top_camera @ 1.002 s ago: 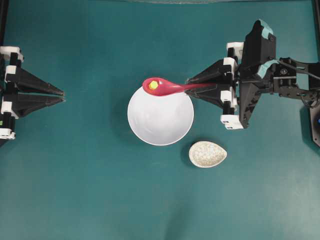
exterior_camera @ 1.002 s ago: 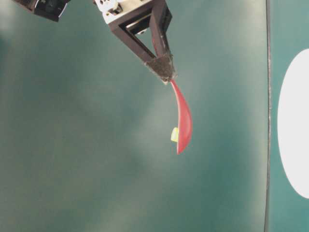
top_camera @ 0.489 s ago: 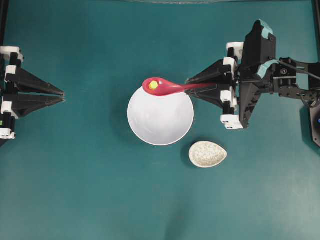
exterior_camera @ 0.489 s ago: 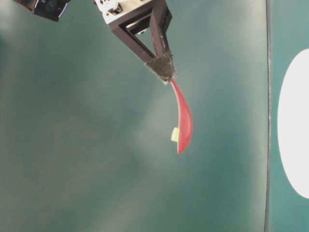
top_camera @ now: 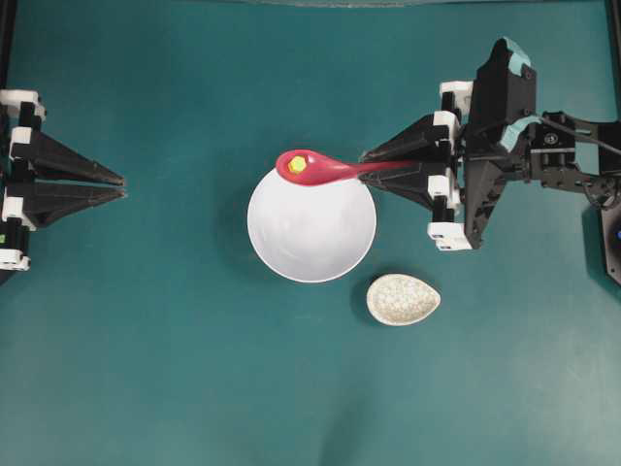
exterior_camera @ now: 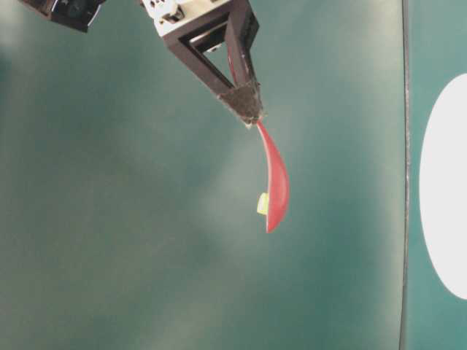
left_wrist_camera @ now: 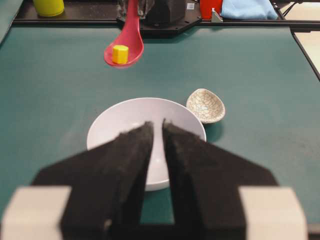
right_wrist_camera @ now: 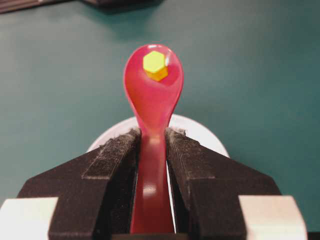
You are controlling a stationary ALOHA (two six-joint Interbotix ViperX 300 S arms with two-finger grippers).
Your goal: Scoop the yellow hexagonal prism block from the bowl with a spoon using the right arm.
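Observation:
My right gripper (top_camera: 367, 163) is shut on the handle of the pink-red spoon (top_camera: 325, 171), held level in the air over the far rim of the white bowl (top_camera: 310, 233). The yellow hexagonal prism block (top_camera: 298, 165) lies in the spoon's scoop. In the right wrist view the fingers of the right gripper (right_wrist_camera: 152, 132) clamp the spoon (right_wrist_camera: 152, 100), the block (right_wrist_camera: 154, 64) sits near its tip, and the bowl (right_wrist_camera: 200, 132) shows below. The left wrist view shows the spoon (left_wrist_camera: 127, 37) carrying the block (left_wrist_camera: 120, 54) above the bowl (left_wrist_camera: 130, 115). My left gripper (top_camera: 123, 186) is held slightly open and empty at the left edge.
A small speckled beige dish (top_camera: 403, 299) sits on the table just right of the bowl's near side. At the table's far end in the left wrist view stand a yellow cup (left_wrist_camera: 48, 6), a red object (left_wrist_camera: 210, 6) and a blue cloth (left_wrist_camera: 247, 9).

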